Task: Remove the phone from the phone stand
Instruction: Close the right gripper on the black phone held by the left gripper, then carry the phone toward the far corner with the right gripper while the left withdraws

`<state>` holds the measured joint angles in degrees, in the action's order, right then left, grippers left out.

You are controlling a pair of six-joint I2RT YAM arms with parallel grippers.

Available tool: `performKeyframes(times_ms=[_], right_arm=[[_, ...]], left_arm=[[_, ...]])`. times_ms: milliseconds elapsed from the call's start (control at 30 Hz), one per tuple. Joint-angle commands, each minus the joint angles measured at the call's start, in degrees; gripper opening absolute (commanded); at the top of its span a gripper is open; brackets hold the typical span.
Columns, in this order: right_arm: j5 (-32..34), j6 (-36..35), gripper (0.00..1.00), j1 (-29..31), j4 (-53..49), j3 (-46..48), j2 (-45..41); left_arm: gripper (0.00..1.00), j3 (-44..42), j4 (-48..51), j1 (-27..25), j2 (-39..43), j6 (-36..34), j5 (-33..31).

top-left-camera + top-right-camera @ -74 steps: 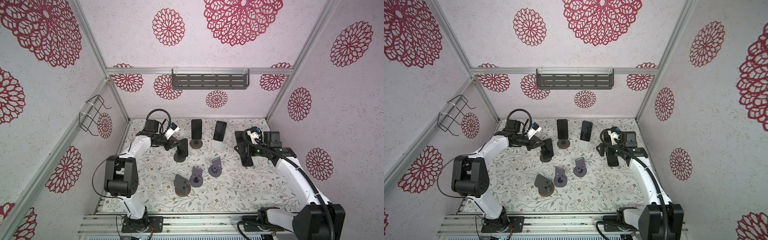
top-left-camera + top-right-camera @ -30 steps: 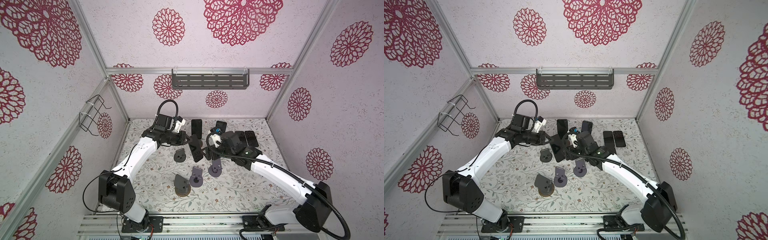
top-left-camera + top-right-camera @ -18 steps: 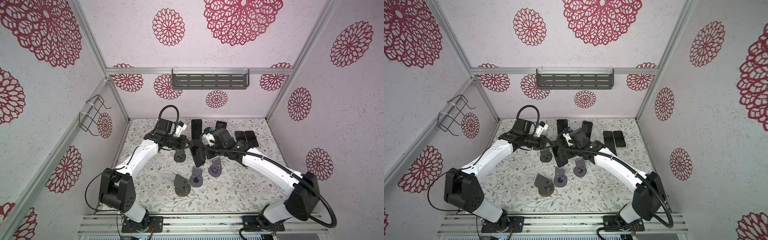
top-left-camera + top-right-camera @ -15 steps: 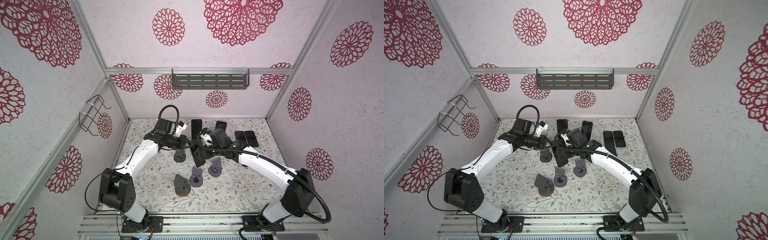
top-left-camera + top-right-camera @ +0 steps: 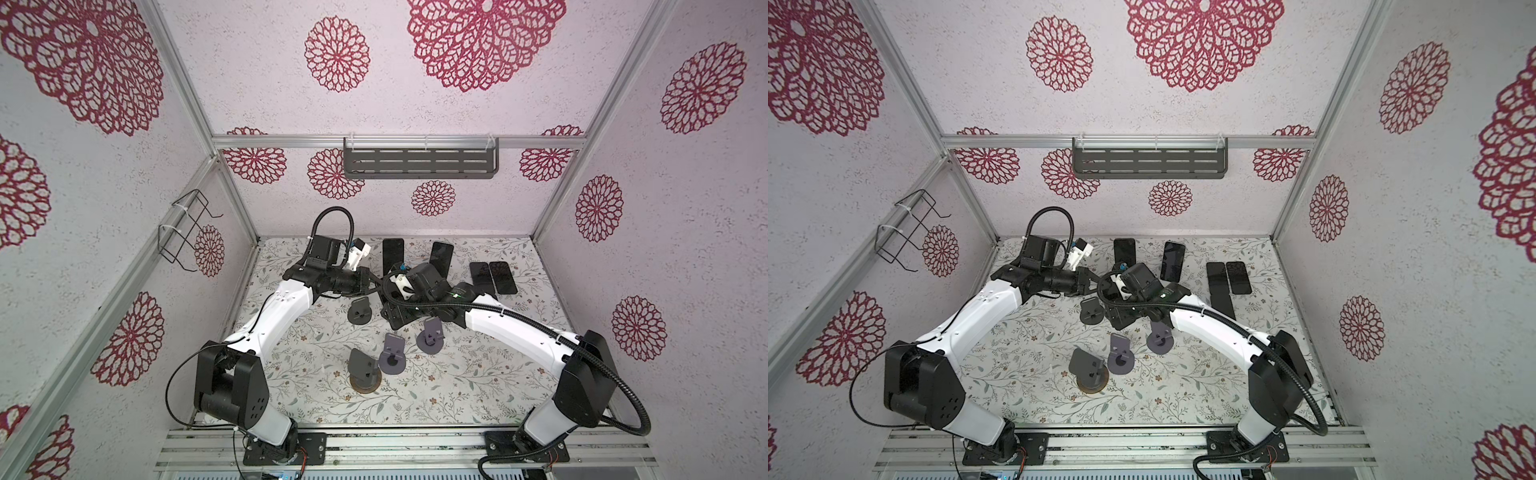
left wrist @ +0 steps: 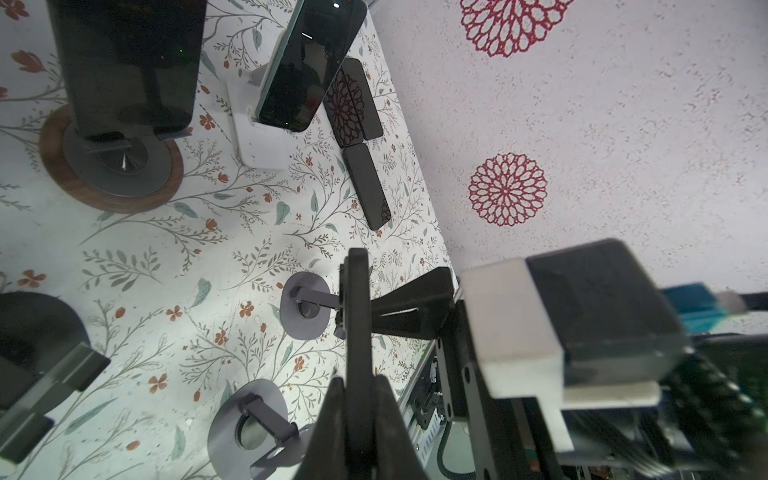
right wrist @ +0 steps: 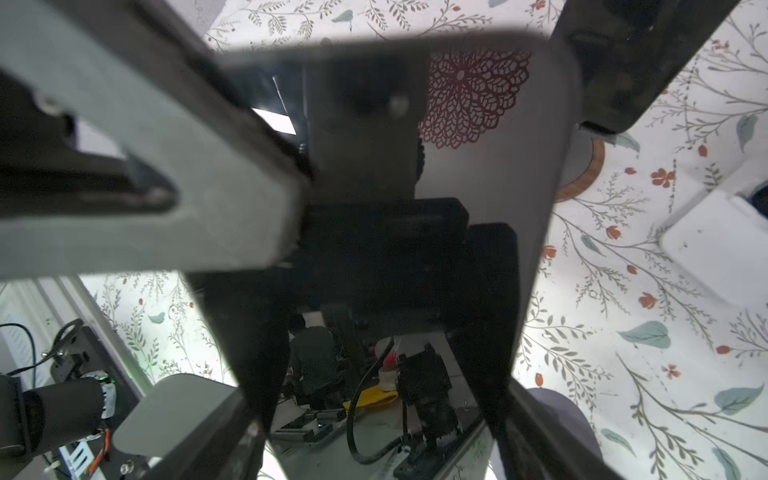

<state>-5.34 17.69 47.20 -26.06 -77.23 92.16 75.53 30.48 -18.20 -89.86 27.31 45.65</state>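
At centre, the left gripper (image 6: 358,380) pinches the phone (image 6: 356,299) edgewise; the right gripper (image 7: 440,137) straddles it from three o'clock, and I cannot tell whether it grips.

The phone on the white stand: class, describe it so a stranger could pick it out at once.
Below the dark slotted shelf on the back wall, two phones stand propped at the far edge of the floral table. The phone on the white stand is the right one in both top views. Its neighbour sits on a round wood-rimmed base; only this one rests in a white block.
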Motion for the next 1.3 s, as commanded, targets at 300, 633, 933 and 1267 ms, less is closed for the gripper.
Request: performKeyframes(times_ms=[300, 633, 933, 1267], right_arm=[[3.58, 1.28, 0.72, 0.08, 2.64, 0.82, -2.60], [4.75, -0.69, 0.67, -0.05, 3.12, 1.29, -3.64], [5.11, -2.55, 0.62, -0.53, 1.94, 0.53, -3.81], [6.36, -9.94, 0.56, -10.37, -9.03, -1.79, -7.77]], left_arm=[[0.00, -0.27, -3.23, 0.83, 1.79, 1.43, 2.00], [0.22, -0.73, -4.80, 1.45, 1.14, 2.37, 2.39], [0.54, -1.26, -6.48, 2.45, 1.09, 3.52, 3.06], [0.57, -1.26, -6.00, 4.71, 2.03, 3.35, -0.24]])
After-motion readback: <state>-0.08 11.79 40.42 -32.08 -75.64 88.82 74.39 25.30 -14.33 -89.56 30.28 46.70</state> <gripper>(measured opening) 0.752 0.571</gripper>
